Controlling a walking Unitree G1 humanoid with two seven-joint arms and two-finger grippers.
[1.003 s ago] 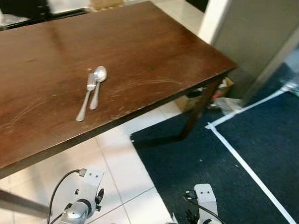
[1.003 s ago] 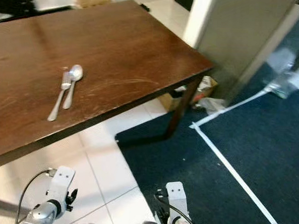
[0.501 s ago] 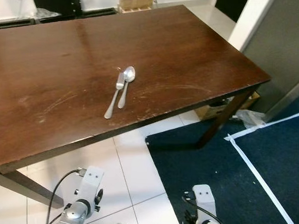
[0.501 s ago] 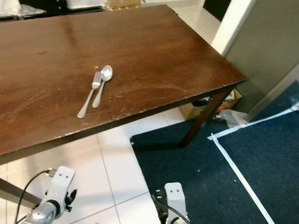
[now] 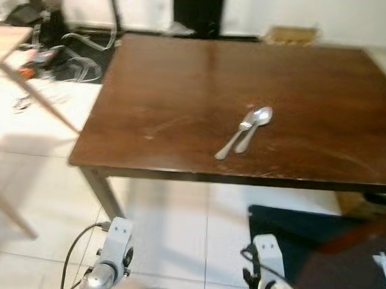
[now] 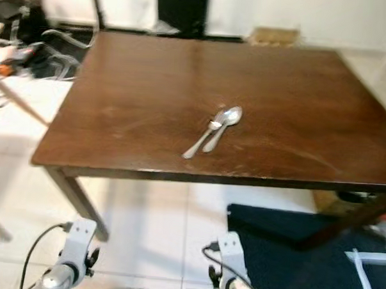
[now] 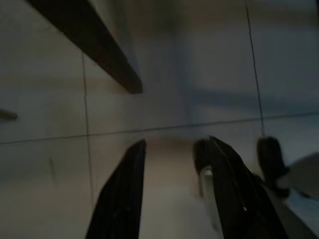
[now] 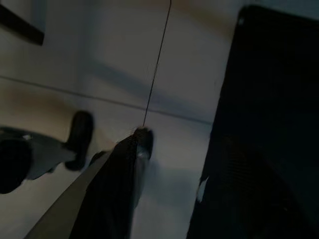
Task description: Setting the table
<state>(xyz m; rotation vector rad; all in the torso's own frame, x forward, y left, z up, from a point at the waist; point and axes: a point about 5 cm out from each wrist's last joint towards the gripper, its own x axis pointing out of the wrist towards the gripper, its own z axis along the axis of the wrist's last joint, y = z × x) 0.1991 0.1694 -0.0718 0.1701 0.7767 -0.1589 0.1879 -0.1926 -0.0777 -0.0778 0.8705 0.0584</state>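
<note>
The view had swung left; fork (image 5: pixel 235 137) and spoon (image 5: pixel 253 126) lay unmoved on the table (image 5: pixel 183 86). Left gripper (image 7: pixel 169 149) hung spread; right gripper (image 8: pixel 137 142) seemed pressed together.

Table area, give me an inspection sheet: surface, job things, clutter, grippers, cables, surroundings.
Surface: dark wooden table, scratched near the front edge.
Job's things: fork and spoon lying side by side, touching, right of centre.
Clutter: nothing seen on the table.
Grippers: left gripper hangs low over the tiles, open; right gripper hangs low beside the rug, fingers unclear.
Cables: tangle on the floor beyond the table's left corner.
Surroundings: white tiles, dark rug, cardboard box behind the table.
</note>
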